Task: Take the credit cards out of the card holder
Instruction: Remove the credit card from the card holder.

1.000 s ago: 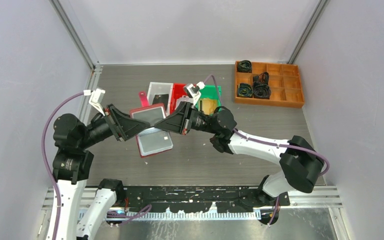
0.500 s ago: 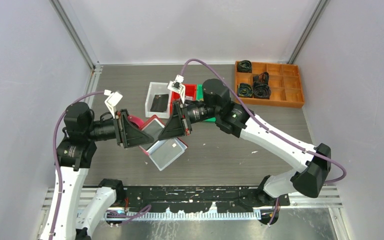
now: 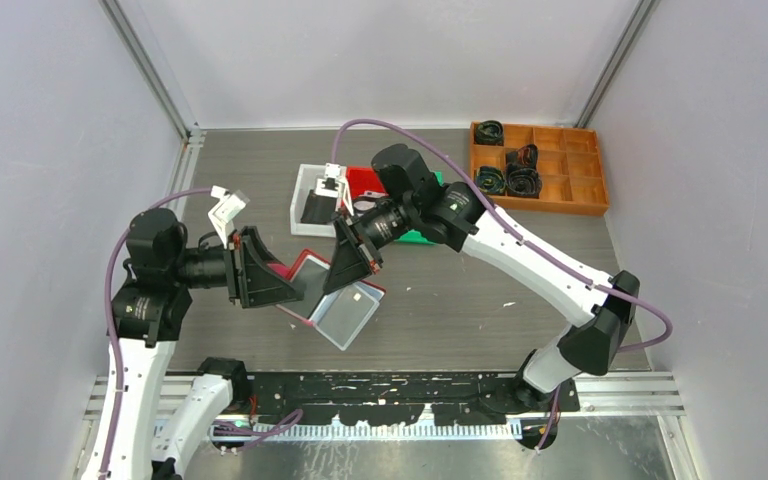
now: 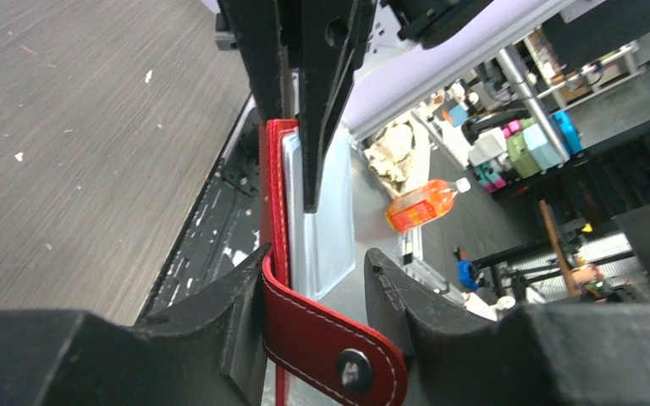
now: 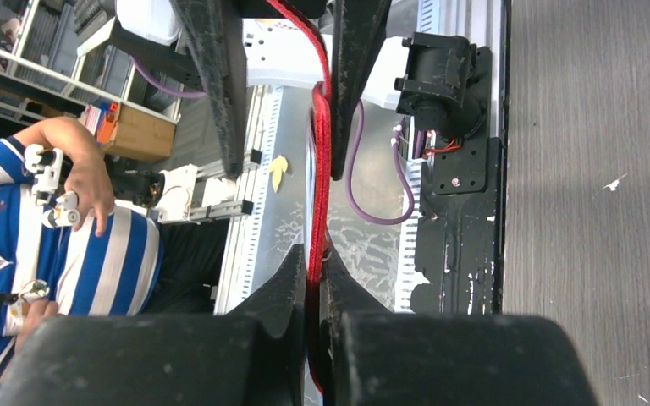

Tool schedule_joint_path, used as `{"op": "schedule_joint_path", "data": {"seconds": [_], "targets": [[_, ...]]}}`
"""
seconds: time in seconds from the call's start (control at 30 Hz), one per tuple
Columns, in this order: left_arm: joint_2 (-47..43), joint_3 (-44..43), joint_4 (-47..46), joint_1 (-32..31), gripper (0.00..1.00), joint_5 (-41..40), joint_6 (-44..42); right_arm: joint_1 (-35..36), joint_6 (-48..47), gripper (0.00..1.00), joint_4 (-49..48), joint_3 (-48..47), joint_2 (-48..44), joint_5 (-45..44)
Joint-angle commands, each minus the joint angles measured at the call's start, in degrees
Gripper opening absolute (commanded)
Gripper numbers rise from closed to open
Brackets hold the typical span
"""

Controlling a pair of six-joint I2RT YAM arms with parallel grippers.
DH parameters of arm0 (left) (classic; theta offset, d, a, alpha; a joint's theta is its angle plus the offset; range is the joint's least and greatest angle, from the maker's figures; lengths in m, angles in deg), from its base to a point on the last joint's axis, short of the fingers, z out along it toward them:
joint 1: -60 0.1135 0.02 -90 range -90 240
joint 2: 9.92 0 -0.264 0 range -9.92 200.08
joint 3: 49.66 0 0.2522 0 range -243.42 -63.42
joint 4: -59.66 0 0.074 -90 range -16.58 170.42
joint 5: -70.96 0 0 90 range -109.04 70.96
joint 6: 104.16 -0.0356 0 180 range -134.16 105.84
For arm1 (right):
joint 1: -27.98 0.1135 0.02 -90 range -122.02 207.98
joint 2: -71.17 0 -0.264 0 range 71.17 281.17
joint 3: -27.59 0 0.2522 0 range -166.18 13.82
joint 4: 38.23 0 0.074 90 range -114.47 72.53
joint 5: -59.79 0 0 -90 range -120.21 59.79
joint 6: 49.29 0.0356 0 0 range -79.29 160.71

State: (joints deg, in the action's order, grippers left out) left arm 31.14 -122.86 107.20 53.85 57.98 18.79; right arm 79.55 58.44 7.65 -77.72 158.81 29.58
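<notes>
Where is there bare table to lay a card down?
Bare table lies near the front, between the card holder and the right arm, and at the far left, beside the white bin. A strip in front of the orange tray is free too. Crowded: the middle, from that bin to the holder.

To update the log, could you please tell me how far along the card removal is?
Done: one dark card seems to lie in the white bin. In hand: the left gripper and right gripper hold the open card holder above the table. Remaining: a pale card appears to sit in its clear sleeve, so removal is unfinished.
</notes>
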Motion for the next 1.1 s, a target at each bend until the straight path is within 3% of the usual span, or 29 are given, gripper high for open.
{"op": "schedule_joint_path", "data": {"seconds": [0.0, 0.23, 0.47, 0.5, 0.63, 0.77, 0.93, 1.07], "targets": [[-0.3, -0.9, 8.3, -0.1, 0.42, -0.5, -11.1, 1.3, -6.2, 0.01, 8.3, -6.3, 1.2, 0.9], [1.5, -1.8, 13.9, -0.2, 0.35, 0.5, -15.4, 3.4, -10.9, 0.01, 15.0, -12.5, 5.3, -0.3], [0.7, 0.5, 13.5, -0.3, 0.16, 1.5, -15.2, 3.9, -12.4, 0.03, 17.1, -16.0, 7.6, -2.3], [0.4, 0.6, 13.5, -0.3, 0.13, 1.4, -15.4, 3.8, -12.6, 0.06, 17.5, -16.2, 7.8, -2.4], [-0.3, 1.3, 12.2, -0.4, 0.01, -0.9, -15.5, 3.5, -11.2, 0.4, 15.3, -15.9, 6.8, -5.9], [-0.8, 2.4, 8.2, -0.3, 0.03, -5.6, -13.4, -0.9, -3.9, 0.65, 6.6, -11.4, 3.1, -13.0], [-0.9, 5.3, 3.9, -0.3, 0.0, -14.5, -9.3, -11.1, 13.3, 0.71, -11.7, 0.5, -6.4, -20.9], [-0.6, 6.8, -0.8, 0.0, 0.0, -19.2, -4.3, -11.4, 24.0, 0.74, -24.5, 11.9, -13.2, -22.9]]}}
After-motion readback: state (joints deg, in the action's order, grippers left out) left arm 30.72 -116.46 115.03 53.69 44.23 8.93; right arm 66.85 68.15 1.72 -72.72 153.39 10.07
